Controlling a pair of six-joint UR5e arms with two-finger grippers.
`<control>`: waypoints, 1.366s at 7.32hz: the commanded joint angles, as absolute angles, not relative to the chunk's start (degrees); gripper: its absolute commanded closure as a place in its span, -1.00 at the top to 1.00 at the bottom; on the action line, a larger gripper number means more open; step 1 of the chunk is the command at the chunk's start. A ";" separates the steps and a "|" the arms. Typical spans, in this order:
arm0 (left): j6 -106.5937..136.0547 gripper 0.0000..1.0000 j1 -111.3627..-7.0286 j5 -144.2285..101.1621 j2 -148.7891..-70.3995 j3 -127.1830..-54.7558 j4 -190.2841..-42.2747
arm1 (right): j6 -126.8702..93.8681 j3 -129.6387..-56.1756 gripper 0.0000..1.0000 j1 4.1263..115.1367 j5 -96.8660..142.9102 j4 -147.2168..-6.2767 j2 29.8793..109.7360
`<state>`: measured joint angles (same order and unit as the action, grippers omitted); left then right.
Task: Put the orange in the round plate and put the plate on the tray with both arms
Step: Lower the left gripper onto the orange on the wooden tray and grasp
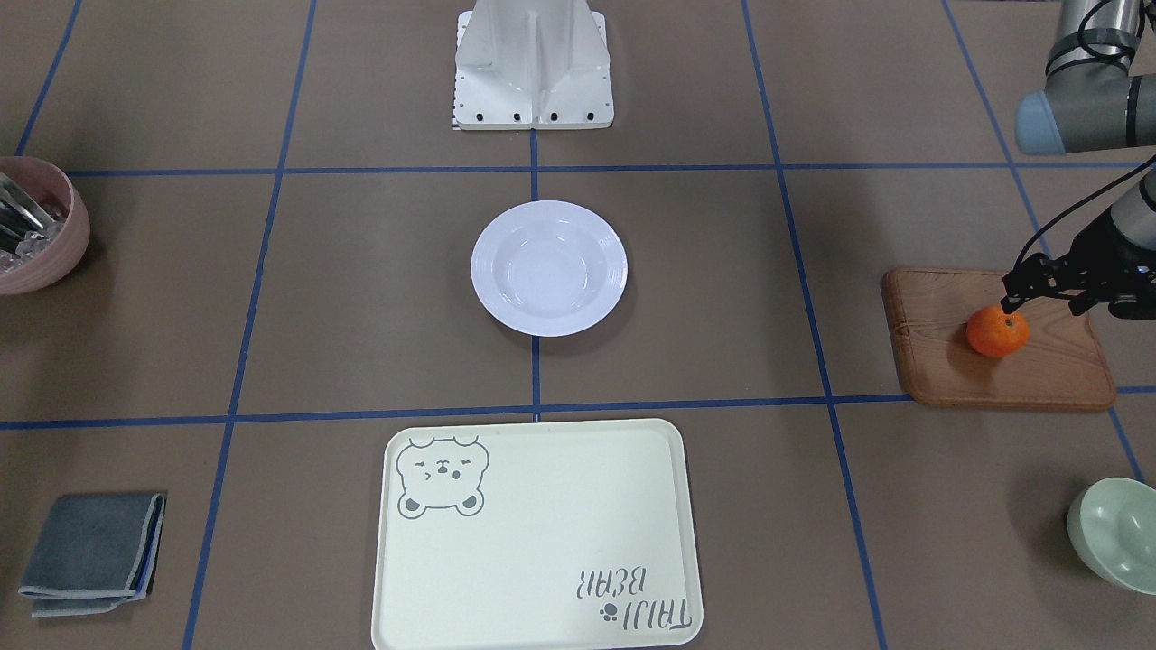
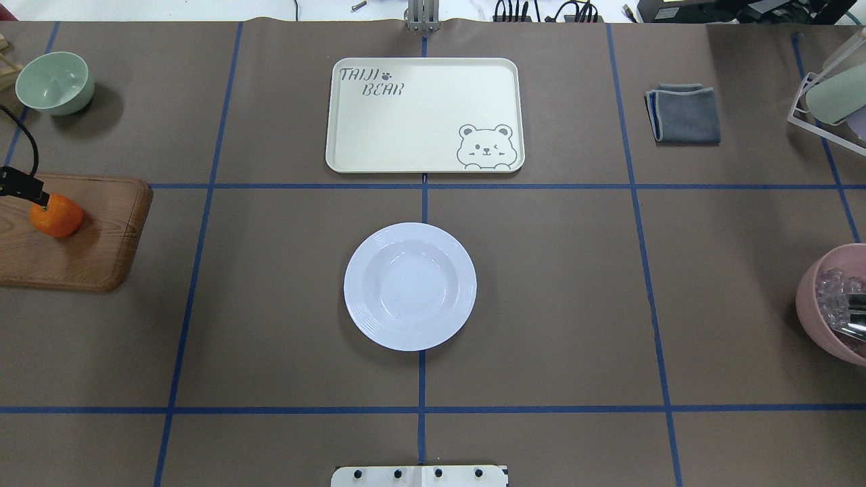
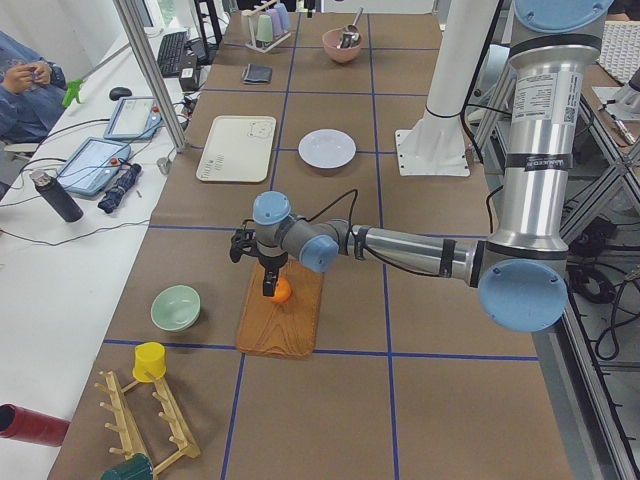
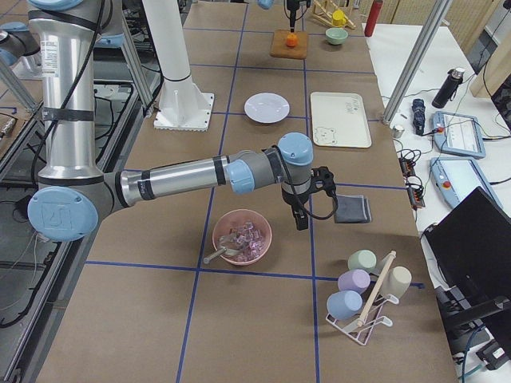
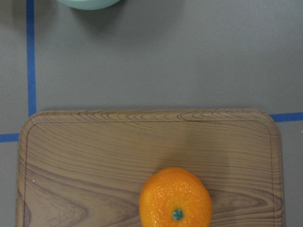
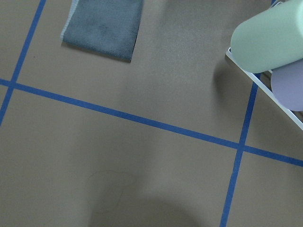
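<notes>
The orange (image 1: 997, 331) sits on a brown wooden board (image 1: 1002, 361), at the left edge of the overhead view (image 2: 57, 215). My left gripper (image 1: 1039, 302) hangs just above it, open and holding nothing; one black fingertip (image 2: 42, 198) shows by the fruit's top. The left wrist view has the orange (image 5: 175, 198) at its bottom edge, with no fingers in frame. The white round plate (image 2: 410, 286) lies empty mid-table. Beyond it is the cream bear tray (image 2: 425, 115), also empty. My right gripper (image 4: 299, 215) hovers over bare table near the pink bowl; I cannot tell whether it is open or shut.
A pale green bowl (image 2: 54, 82) stands beyond the board. A pink bowl (image 2: 835, 304) with utensils is at the right edge. A folded grey cloth (image 2: 683, 113) lies right of the tray, and a cup rack (image 2: 829, 101) stands in the far right corner.
</notes>
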<state>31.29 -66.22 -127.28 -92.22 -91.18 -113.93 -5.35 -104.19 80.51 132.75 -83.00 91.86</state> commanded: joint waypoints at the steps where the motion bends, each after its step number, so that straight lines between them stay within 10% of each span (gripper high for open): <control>1: 32.86 0.96 -64.35 -127.27 -93.07 -90.09 -114.08 | -5.45 -104.06 1.00 80.51 132.89 -83.06 91.93; 10: 35.07 0.94 -61.61 -123.57 -95.62 -85.96 -114.26 | -6.50 -103.89 1.00 80.42 132.45 -82.97 91.93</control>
<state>35.11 -61.63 -123.43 -95.54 -86.44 -114.26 -6.50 -103.91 80.42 132.44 -82.97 91.93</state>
